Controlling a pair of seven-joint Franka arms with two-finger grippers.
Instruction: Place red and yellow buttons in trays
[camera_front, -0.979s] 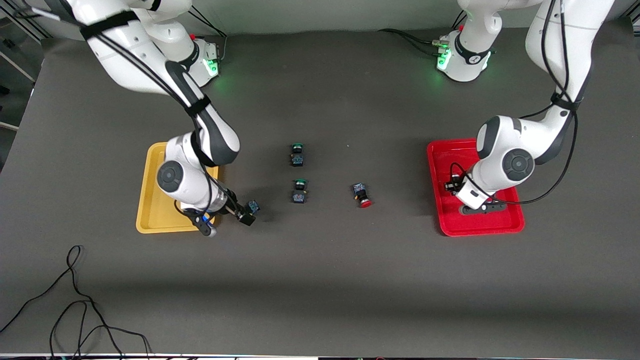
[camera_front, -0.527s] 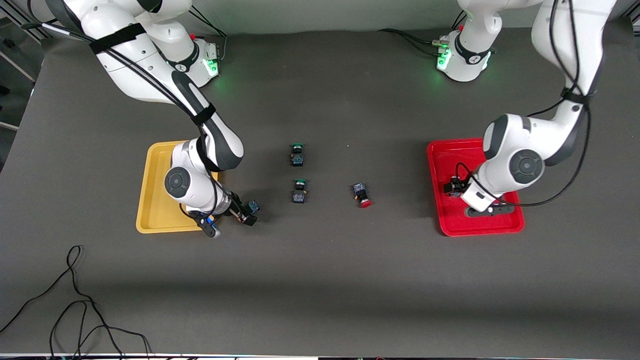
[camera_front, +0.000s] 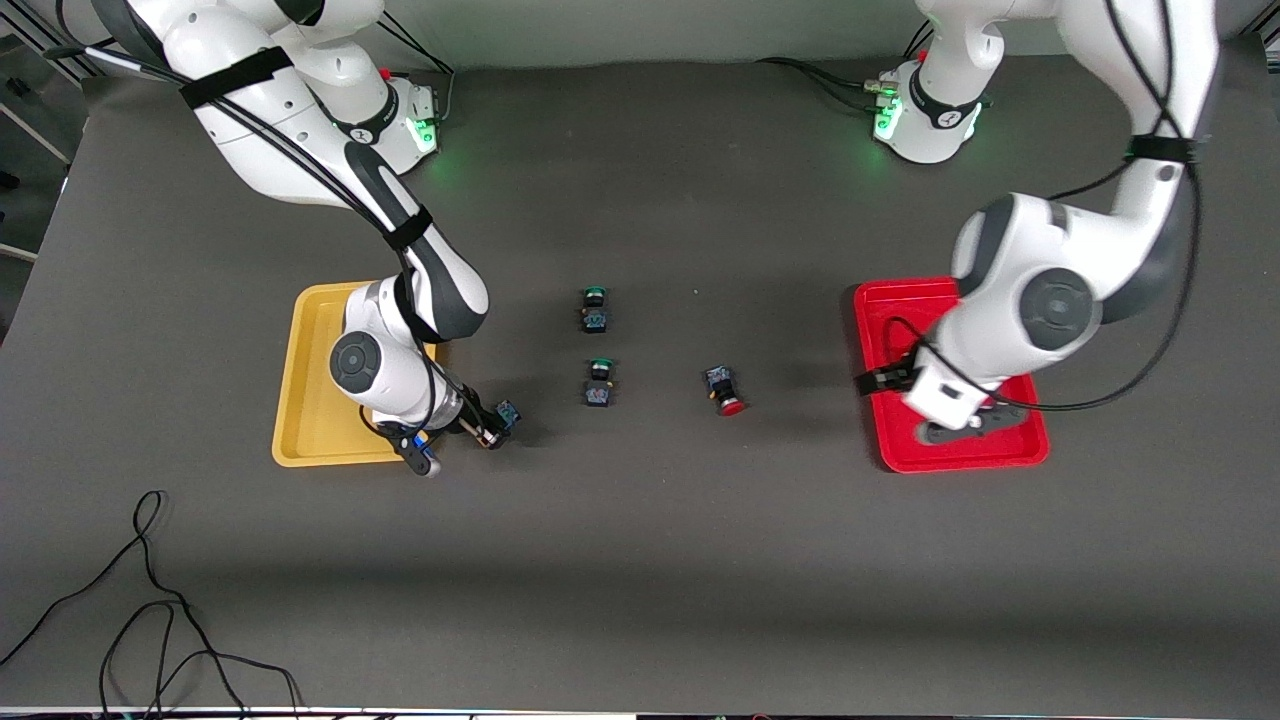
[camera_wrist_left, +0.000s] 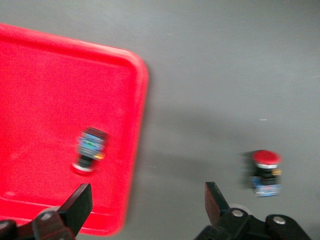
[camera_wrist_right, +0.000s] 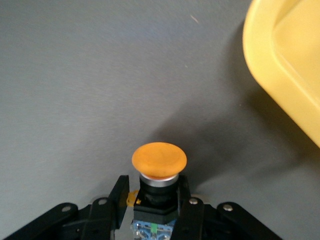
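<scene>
My right gripper (camera_front: 490, 430) is shut on a yellow-capped button (camera_wrist_right: 159, 160), low over the table beside the yellow tray's (camera_front: 305, 390) corner nearest the front camera; its fingers (camera_wrist_right: 192, 207) clamp the dark body. The tray's rim also shows in the right wrist view (camera_wrist_right: 290, 75). My left gripper (camera_wrist_left: 146, 205) is open and empty, up over the red tray's (camera_front: 950, 452) rim toward the table's middle. One red-capped button (camera_wrist_left: 90, 147) lies inside the red tray (camera_wrist_left: 45, 90). Another red-capped button (camera_front: 725, 390) lies on the table mid-way, also in the left wrist view (camera_wrist_left: 265, 170). The second yellow button is hidden.
Two green-capped buttons (camera_front: 594, 308) (camera_front: 599, 382) lie on the dark mat (camera_front: 640, 560) between the trays, one nearer the front camera than the other. A black cable (camera_front: 150, 600) lies at the table's edge toward the right arm's end.
My left arm has lifted and swung from over the red tray toward the table's middle. My right gripper has shifted slightly around the yellow button beside the yellow tray.
</scene>
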